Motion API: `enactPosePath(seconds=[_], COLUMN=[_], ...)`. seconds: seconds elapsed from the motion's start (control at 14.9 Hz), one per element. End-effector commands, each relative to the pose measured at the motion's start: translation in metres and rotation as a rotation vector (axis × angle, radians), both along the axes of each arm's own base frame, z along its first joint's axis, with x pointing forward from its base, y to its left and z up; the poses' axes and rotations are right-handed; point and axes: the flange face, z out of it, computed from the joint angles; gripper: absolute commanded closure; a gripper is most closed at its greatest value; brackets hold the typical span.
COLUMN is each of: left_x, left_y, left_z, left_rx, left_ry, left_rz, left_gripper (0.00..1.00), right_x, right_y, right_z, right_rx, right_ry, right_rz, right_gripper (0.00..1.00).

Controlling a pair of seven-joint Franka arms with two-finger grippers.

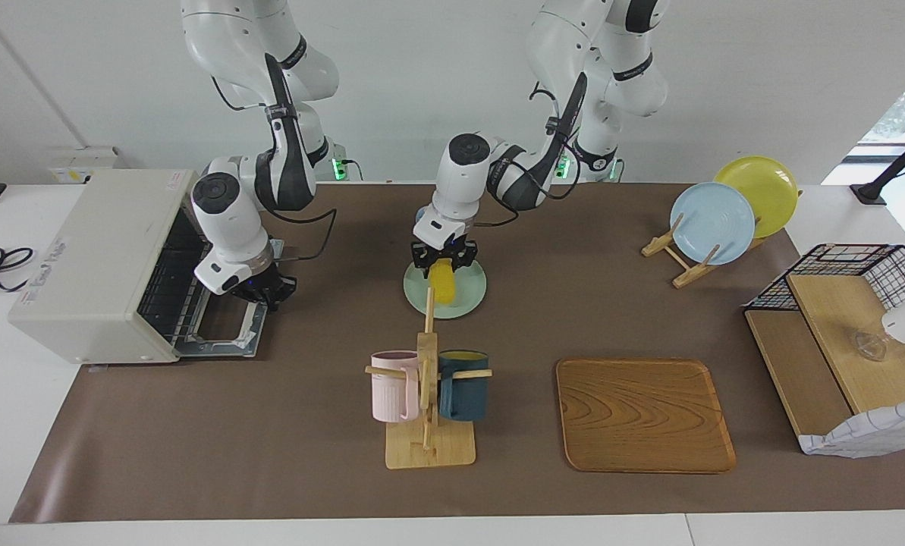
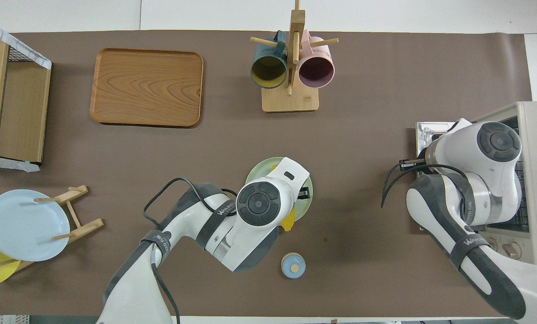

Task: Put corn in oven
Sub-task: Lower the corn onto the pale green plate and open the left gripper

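Note:
The yellow corn [image 1: 442,281] lies on a pale green plate [image 1: 470,302] in the middle of the table; in the overhead view only the corn's end [image 2: 288,222] shows past the wrist. My left gripper [image 1: 444,260] is down on it, open, with a finger on each side of the cob. The off-white oven [image 1: 95,262] stands at the right arm's end of the table, its door [image 1: 224,334] folded down flat and the wire rack [image 1: 168,288] showing. My right gripper [image 1: 271,293] hangs shut at the open door's edge.
A wooden mug rack [image 1: 427,425] with a pink and a dark blue mug stands just farther from the robots than the plate. A wooden tray [image 1: 644,415], a plate stand [image 1: 714,220] with blue and yellow plates, and a wire shelf [image 1: 846,341] fill the left arm's end. A small blue round piece [image 2: 293,265] lies nearer to the robots than the plate.

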Motion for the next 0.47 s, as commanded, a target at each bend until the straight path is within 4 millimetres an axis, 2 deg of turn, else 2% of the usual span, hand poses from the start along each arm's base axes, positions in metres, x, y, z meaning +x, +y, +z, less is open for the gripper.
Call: enactPosePath(seconds=[0.0, 0.13, 0.2, 0.4], left_x=[0.020, 0.033, 0.040, 0.080], left_y=[0.024, 0.047, 0.059, 0.120], left_z=[0.021, 0.051, 0.071, 0.121], left_rx=[-0.016, -0.016, -0.010, 0.032], left_ry=[-0.006, -0.001, 0.007, 0.061], left_rz=[0.038, 0.065, 0.061, 0.063], left_gripper=[0.00, 0.00, 0.00, 0.00], right_x=[0.000, 0.000, 0.000, 0.014], right_y=[0.003, 0.004, 0.013, 0.034], right_z=[0.001, 0.001, 0.003, 0.016], right_rx=[-0.019, -0.019, -0.019, -0.013], right_ry=[-0.020, -0.021, -0.024, -0.053], right_rz=[-0.012, -0.010, 0.003, 0.036], right_gripper=[1.00, 1.00, 1.00, 1.00])
